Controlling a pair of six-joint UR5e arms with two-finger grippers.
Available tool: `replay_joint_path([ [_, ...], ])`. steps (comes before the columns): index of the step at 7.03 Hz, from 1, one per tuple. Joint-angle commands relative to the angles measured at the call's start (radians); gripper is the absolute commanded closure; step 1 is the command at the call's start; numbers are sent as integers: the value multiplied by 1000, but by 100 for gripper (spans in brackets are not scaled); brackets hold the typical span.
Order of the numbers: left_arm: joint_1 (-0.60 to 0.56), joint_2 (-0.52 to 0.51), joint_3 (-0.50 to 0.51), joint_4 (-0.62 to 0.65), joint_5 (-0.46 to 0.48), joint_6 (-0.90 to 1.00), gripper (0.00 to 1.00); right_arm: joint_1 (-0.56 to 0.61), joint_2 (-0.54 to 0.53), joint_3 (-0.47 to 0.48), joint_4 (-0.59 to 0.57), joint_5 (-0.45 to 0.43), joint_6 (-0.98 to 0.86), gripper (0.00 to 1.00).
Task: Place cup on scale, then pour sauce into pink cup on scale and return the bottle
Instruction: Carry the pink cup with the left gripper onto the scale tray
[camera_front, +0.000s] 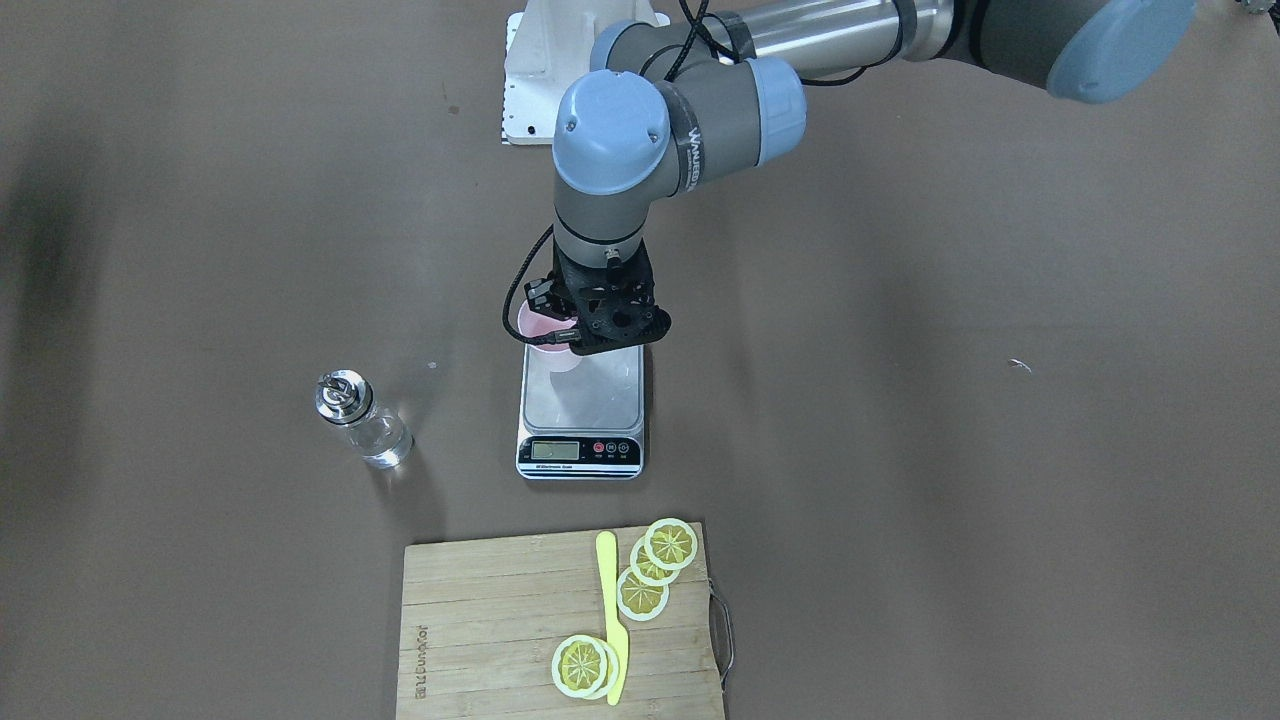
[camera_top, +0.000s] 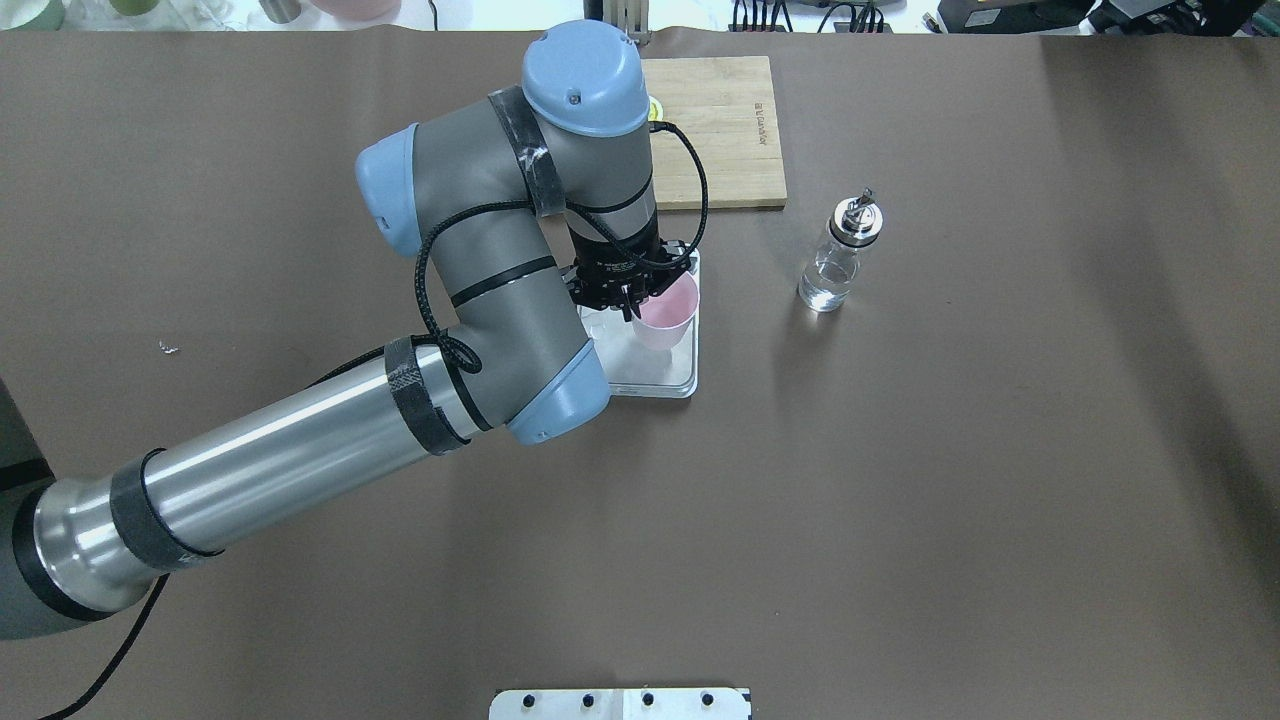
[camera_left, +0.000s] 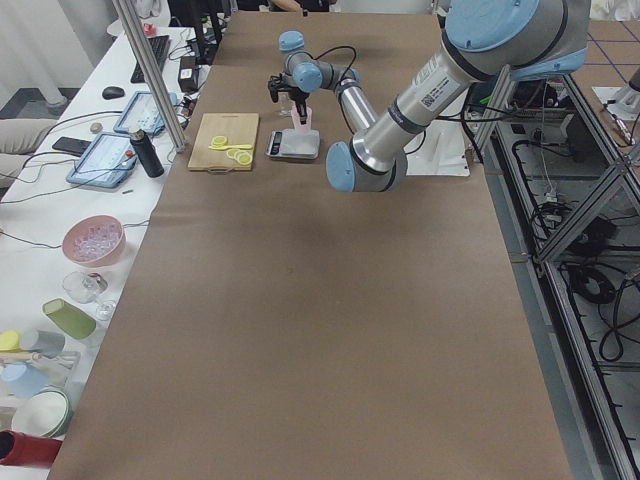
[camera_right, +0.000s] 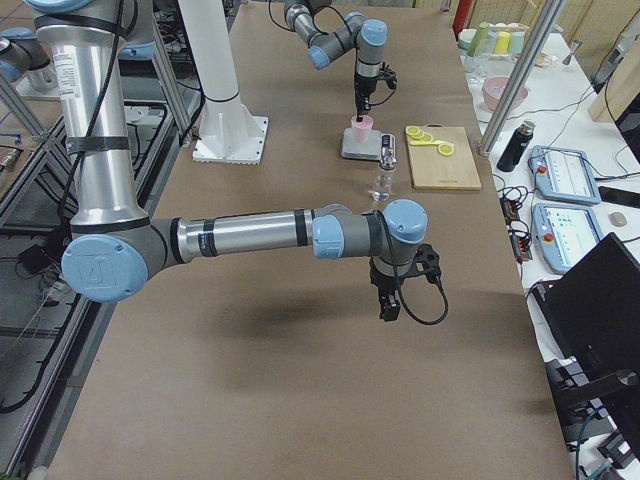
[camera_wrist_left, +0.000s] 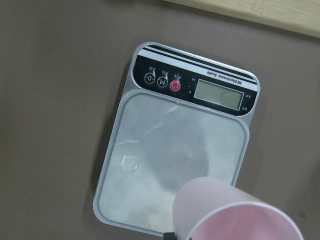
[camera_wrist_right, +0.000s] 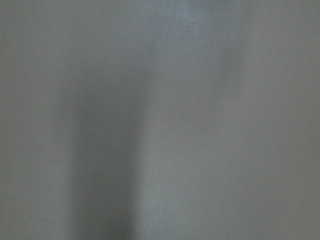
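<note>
The pink cup (camera_top: 670, 318) hangs at the robot-side end of the scale (camera_top: 655, 372), and my left gripper (camera_top: 630, 295) is shut on its rim, one finger inside the cup. In the left wrist view the cup (camera_wrist_left: 225, 210) fills the lower right over the silver platform (camera_wrist_left: 160, 150); I cannot tell whether its base touches. The glass bottle (camera_top: 840, 255) with its metal pourer stands upright beside the scale, clear sauce (camera_top: 822, 285) in its lower part. My right gripper (camera_right: 388, 300) hovers over bare table far from these things; I cannot tell if it is open or shut.
A wooden cutting board (camera_front: 480, 620) with lemon slices (camera_front: 670, 543) and a yellow knife (camera_front: 610, 610) lies just beyond the scale's display end. A white mounting plate (camera_front: 530, 70) sits at the robot's base. Clutter lies on the side benches off the table.
</note>
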Motion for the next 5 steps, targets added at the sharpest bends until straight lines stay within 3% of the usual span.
replay_joint_path([
  [1,2,31,0,-38,7,3,100,0,0,0,0,0,0,0],
  [5,9,65,5,-126,9,2,100,0,2,0,0,0,0,0],
])
